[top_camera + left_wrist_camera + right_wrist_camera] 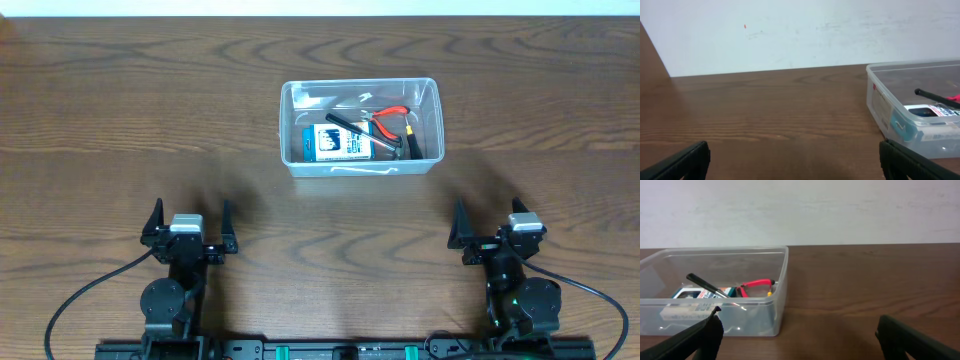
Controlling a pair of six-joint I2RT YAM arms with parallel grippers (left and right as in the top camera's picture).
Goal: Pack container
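Nearest us, our left claw [191, 212] and right claw [487, 208] both gape wide, holding nothing. Farther up the table [120, 120] sits one clear container [360, 169] holding one blue-and-white box [336, 142], its print unreadable, and one red-handled pliers [388, 116].

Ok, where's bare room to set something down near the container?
Bare table left of the container, right of it, and in front, up to the left gripper and right gripper. Inside is crowded: box, pliers, black tool.

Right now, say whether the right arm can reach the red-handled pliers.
Probably yes: the right gripper is open, nothing stands between it and the lidless container, and the pliers lie exposed inside.
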